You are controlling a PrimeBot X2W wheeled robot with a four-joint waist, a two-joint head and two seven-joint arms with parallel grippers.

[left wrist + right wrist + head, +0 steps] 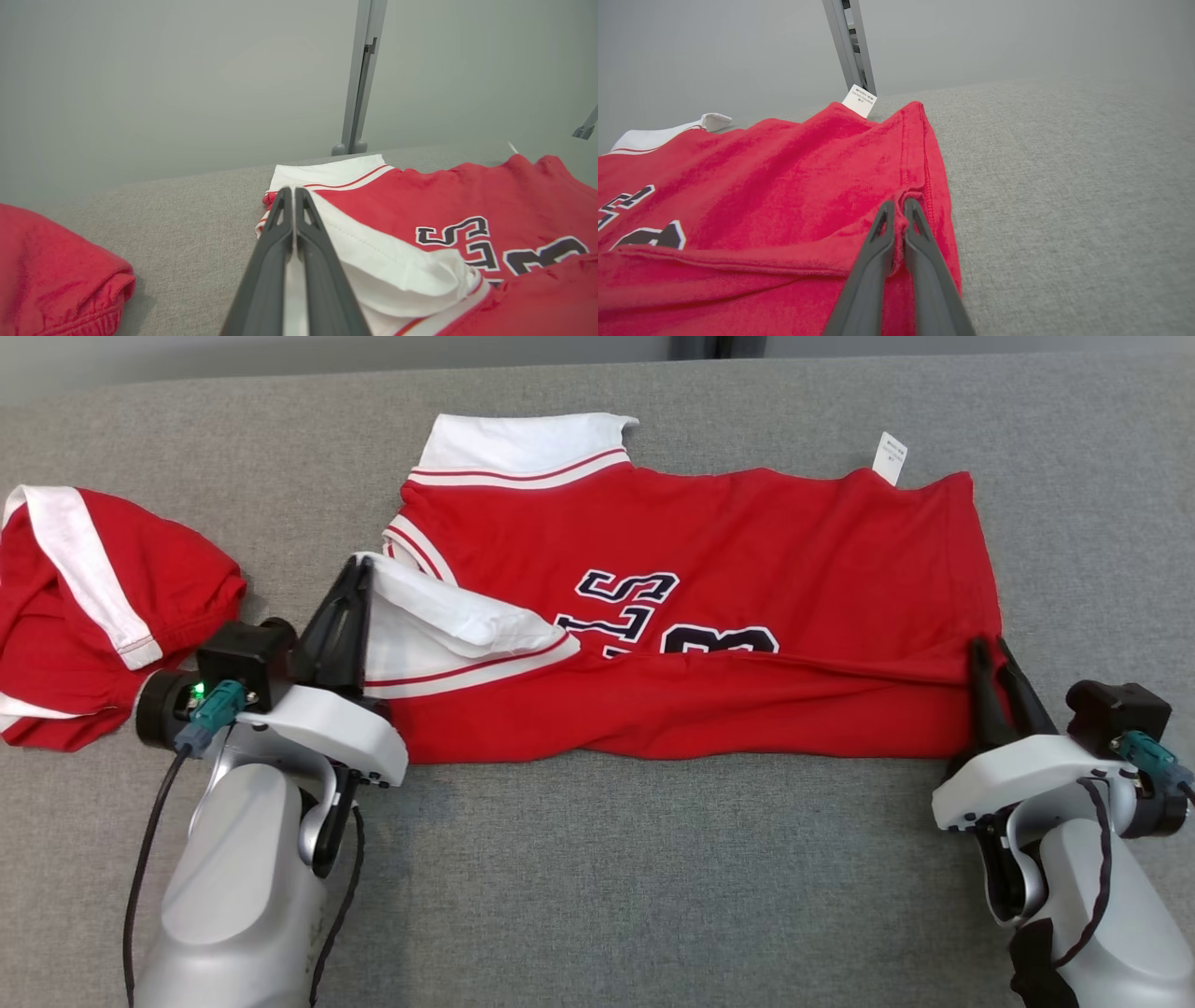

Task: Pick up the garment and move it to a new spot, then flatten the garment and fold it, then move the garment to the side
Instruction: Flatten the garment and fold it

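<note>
Left jaws are pressed shut on the white sleeve (439, 625) of the red jersey (747, 541); right jaws are pinched closed on its red hem corner (957, 686). Between the two pairs the jersey lies spread across the grey table (653, 877), its near edge folded over the dark lettering (644, 607). Outward of the left jaws, apart from them, lies another crumpled red-and-white garment (84, 616).

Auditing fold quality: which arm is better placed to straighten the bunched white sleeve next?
Left, probably. The left gripper has its fingers shut on the white sleeve of the jersey, right at the bunching. The right gripper pinches the red hem corner at the opposite end.
</note>
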